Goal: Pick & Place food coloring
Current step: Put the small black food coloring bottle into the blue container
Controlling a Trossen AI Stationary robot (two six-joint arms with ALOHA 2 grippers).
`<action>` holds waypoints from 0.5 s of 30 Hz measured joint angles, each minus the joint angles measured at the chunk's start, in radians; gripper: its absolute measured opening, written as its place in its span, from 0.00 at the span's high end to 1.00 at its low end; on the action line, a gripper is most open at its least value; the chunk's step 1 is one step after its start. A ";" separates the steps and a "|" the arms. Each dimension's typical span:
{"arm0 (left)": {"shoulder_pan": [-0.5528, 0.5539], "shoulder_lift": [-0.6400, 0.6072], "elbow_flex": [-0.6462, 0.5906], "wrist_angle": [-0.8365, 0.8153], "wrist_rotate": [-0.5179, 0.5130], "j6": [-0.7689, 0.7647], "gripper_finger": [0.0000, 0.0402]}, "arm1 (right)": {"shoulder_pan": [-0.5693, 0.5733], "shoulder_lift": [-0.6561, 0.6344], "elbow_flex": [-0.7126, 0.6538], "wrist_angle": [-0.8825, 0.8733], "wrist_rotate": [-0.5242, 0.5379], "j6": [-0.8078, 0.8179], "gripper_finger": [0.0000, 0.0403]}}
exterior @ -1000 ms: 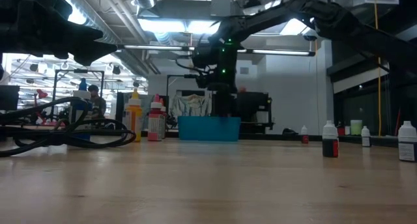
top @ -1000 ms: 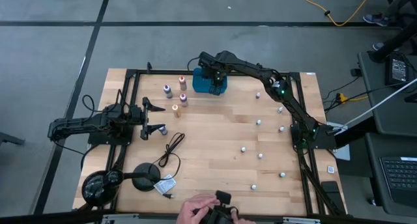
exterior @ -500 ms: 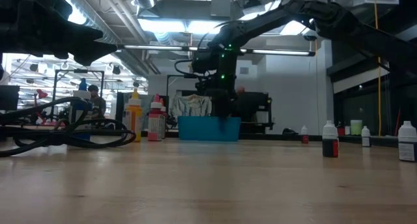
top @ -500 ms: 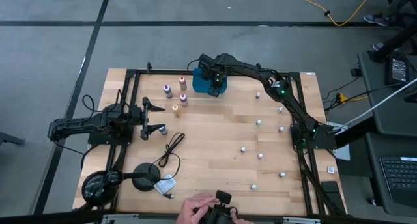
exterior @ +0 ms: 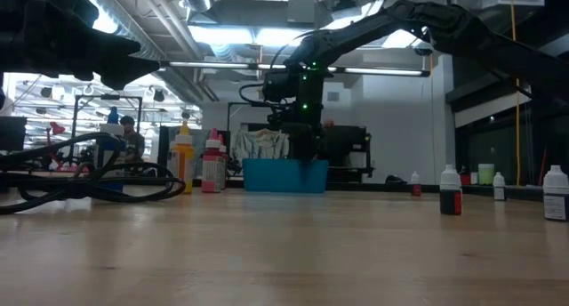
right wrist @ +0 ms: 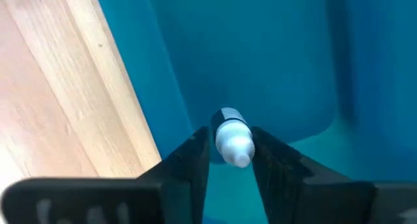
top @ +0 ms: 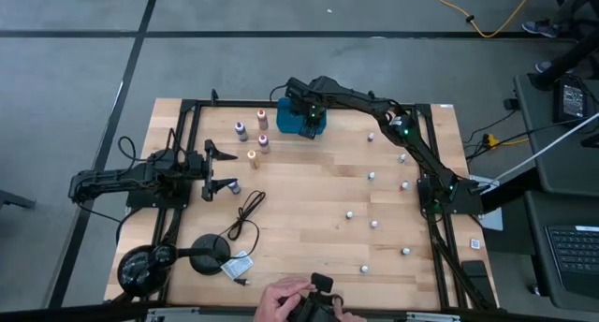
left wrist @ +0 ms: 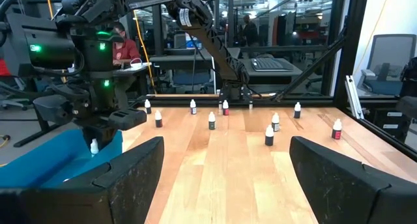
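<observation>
1. We see the right gripper (top: 301, 114) reaching into the teal rectangular plastic tray (top: 314, 127) at the far side of the wooden table (top: 309, 228), and the small white-capped food coloring bottle (right wrist: 232, 140) sits between its dark fingers (right wrist: 187, 160), touching them.
2. Around the tray stand four larger colored bottles (top: 241, 129); several small white bottles (top: 372, 176) are scattered well apart on the right half.
3. A black cable (top: 245, 214) lies near the left gripper (top: 221, 169), which waits with fingers wide apart and empty.
4. Only the two wrist views show the gripped bottle; in the low view the tray wall (exterior: 284, 175) hides it.
5. A person's hand (top: 281, 299) shows at the near edge.
</observation>
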 joint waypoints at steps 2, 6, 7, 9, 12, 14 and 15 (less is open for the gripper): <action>0.000 0.000 0.000 0.000 0.000 0.000 0.18 | 0.000 0.000 0.000 0.000 0.000 -0.001 0.68; 0.000 0.000 0.000 0.000 0.000 0.000 0.18 | 0.000 0.000 0.000 0.000 0.001 0.000 0.64; 0.000 0.000 0.000 0.000 0.000 0.000 0.18 | -0.001 0.000 0.000 0.000 0.001 0.000 0.64; 0.000 0.000 0.000 0.000 0.000 0.000 0.19 | -0.001 0.000 0.000 -0.001 0.001 0.000 0.63; 0.000 0.000 0.000 0.000 0.000 0.000 0.18 | -0.001 0.000 0.000 -0.001 0.001 0.000 0.63; 0.000 0.000 0.000 0.000 0.000 0.000 0.18 | -0.002 -0.002 0.000 -0.001 0.001 -0.001 0.63; 0.000 0.000 0.000 0.000 0.000 0.000 0.18 | -0.003 -0.006 0.000 0.000 0.001 -0.001 0.63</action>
